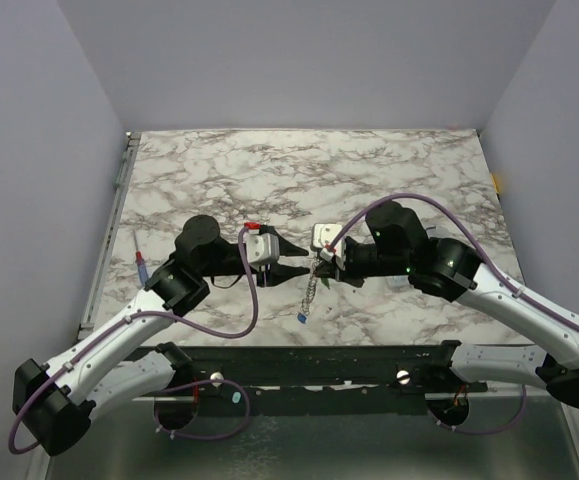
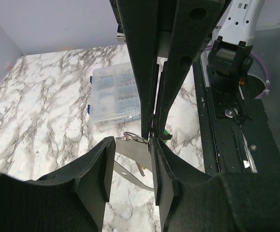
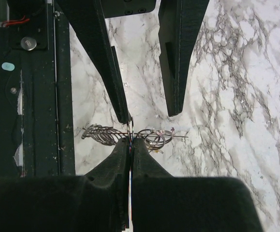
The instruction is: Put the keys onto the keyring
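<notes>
1. Nearest the arm bases, a blue-headed key (image 1: pixel 300 316) ends the fine chain (image 1: pixel 311 290). It is tiny, light and loose, so it will likely swing and slip away from a pad.
2. The chain leads up to the keyring (image 3: pixel 153 138), mid-table between both grippers. It is held up above the marble table (image 1: pixel 269 170).
3. The right gripper (image 3: pixel 131 144) has its fingers pressed together, pinching the ring's thin wire. The metal looks stiff, springy and slick, and is best gripped across the wire.
4. The left gripper (image 2: pixel 130 153) is spread, straddling the ring and gripping nothing.
5. Beyond them sits a clear box (image 2: pixel 115 96).
</notes>
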